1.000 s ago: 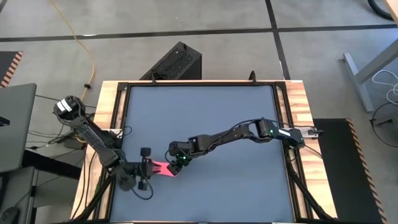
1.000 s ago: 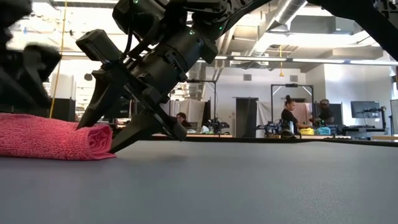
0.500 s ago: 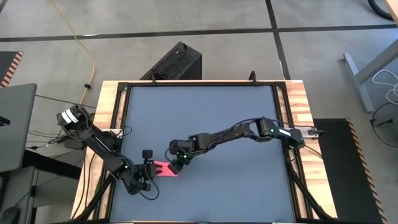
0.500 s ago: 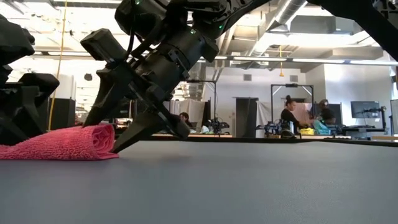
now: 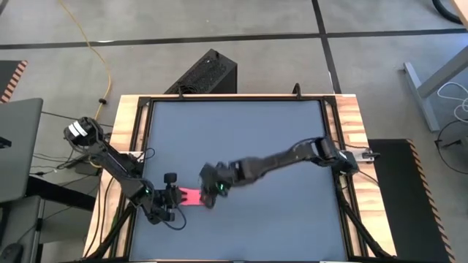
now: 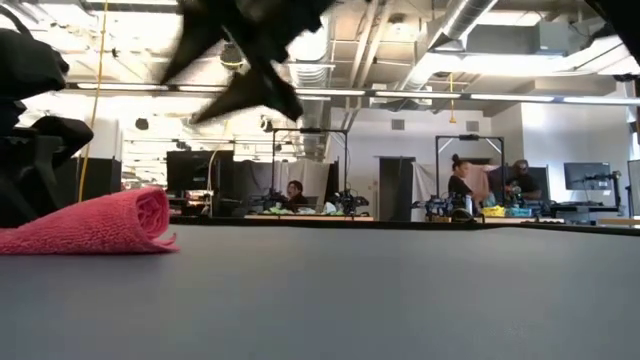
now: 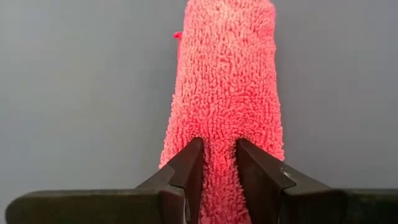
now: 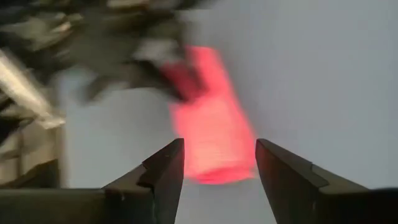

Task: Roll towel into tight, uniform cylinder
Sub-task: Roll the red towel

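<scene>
The left arm comes in from the table's left edge and bends down toward the near-left part of the surface; its dark two-finger left gripper (image 5: 172, 197) sits low at the tabletop, its fingers (image 7: 186, 171) drawn close with pink cloth pinched between them; the right arm stretches from the right edge across the middle, long and nearly straight; its dark two-finger right gripper (image 5: 213, 188) is lifted above the surface, blurred, fingers (image 8: 163, 168) spread wide and holding nothing.
</scene>
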You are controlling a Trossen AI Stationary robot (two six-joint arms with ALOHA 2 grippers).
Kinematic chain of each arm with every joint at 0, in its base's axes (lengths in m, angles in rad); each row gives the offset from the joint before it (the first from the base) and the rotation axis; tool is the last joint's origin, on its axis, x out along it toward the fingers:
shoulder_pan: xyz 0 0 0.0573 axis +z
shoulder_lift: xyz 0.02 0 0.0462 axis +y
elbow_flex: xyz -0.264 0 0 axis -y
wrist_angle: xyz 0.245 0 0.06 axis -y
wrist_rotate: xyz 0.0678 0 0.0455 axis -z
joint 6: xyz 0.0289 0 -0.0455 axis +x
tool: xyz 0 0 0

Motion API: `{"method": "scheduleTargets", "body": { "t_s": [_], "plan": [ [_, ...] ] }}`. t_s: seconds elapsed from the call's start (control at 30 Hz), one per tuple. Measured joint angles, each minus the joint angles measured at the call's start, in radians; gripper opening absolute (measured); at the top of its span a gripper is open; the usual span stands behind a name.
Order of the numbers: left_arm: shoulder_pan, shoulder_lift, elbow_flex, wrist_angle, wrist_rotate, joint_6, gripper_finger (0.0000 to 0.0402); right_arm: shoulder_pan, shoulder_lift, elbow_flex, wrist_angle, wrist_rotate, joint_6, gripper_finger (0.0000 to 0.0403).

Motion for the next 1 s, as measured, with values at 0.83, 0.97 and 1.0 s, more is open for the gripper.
{"method": "scheduleTargets", "body": {
  "t_s": [0.83, 0.97, 1.0],
  "plan": [
    [0.061, -0.013, 0.0, 0.002, 0.094, 0.006, 0.0086, 0.055, 0.169, -0.001, 0.186, 0.205, 0.022, 0.0022],
    [0.061, -0.012, 0.001, 0.001, 0.096, -0.002, 0.0086, 0.048, 0.199, -0.001, 0.204, 0.204, 0.033, 0.0024],
    [0.061, -0.012, 0.001, 0.002, 0.097, -0.003, 0.0086, 0.048, 0.208, -0.003, 0.194, 0.203, 0.034, 0.0022]
  ]
}}
